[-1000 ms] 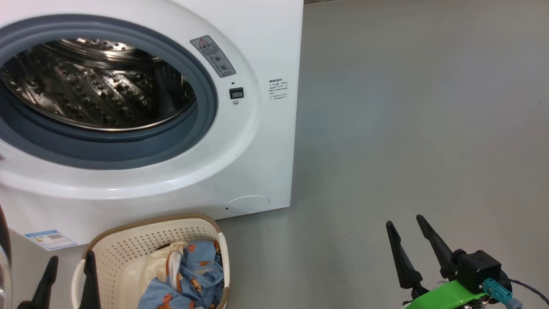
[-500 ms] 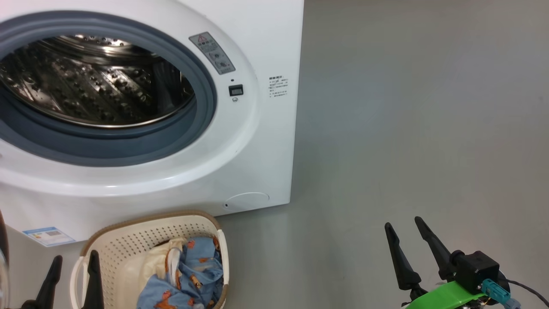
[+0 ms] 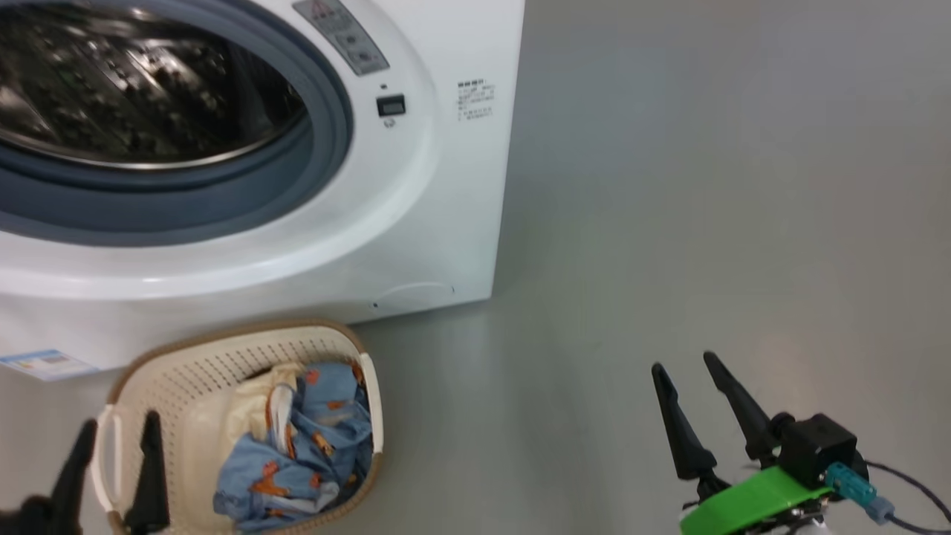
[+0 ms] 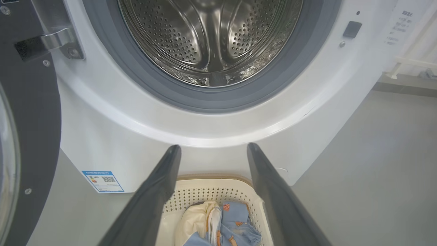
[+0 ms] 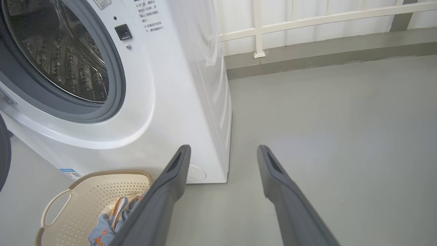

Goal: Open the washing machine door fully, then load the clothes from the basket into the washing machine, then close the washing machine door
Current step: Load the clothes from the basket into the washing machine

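Both of your pincers are spread wide and hold nothing. The left gripper (image 4: pixel 214 147) hangs above the near left part of the basket (image 3: pixel 223 336), and the right gripper (image 3: pixel 683 362) hangs over bare floor (image 3: pixel 669 186), well to the right of it. The basket stands on the floor just in front of the washing machine (image 3: pixel 446 186), below its mouth. The clothes (image 3: pixel 312 438) lie in it as one crumpled heap, blue printed fabric wound together with a cream piece. The washing machine door (image 4: pixel 30 119) is swung out at the left edge of the left wrist view, though you cannot tell from here whether it is fully open. In the head view, your left fingers seem to sit either side of the basket's white handle (image 3: pixel 102 453). A straight descent there could strike the rim and shove or tip the light basket instead of reaching cloth. Because the garments are tangled, a pinch on one could drag the others over the rim and drop them on the floor. A lift straight up risks bumping the bulging white front, and a wide swing to the left could knock the door. Any fabric left trailing over the grey rubber ring (image 4: pixel 211 99) instead of inside the drum (image 4: pixel 211 41) would probably keep the door from shutting.
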You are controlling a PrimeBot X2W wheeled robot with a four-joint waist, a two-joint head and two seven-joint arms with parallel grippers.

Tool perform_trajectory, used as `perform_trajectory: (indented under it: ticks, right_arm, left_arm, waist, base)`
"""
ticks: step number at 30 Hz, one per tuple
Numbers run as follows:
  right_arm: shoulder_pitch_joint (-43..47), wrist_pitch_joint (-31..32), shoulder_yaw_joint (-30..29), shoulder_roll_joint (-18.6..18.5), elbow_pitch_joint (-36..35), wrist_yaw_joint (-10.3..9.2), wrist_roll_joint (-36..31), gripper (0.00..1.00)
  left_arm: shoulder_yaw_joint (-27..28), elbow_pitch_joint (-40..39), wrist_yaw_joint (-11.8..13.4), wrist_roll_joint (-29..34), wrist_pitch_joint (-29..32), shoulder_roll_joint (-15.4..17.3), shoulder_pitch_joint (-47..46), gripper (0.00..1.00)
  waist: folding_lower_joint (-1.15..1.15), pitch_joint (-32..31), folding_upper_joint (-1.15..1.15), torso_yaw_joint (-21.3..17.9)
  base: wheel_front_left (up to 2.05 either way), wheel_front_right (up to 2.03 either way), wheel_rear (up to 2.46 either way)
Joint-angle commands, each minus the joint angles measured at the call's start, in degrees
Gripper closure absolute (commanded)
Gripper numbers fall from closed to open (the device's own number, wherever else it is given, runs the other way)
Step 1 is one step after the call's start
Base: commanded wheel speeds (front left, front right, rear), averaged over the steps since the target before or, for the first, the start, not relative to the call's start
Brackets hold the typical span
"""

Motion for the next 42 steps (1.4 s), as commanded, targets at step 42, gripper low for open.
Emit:
perform_trajectory:
  ticks: [42]
  right_arm:
    - [-8.3, -0.7, 7.6, 0.0, -10.3, 0.09, 9.2, 0.00]
  left_arm:
    - [-8.4, 30.1, -0.1, -14.8, -0.4, 22.2, -24.4, 0.00]
  waist:
    - [0.00, 35.4, 0.00, -14.6]
  base:
    - [0.00, 0.00, 0.00]
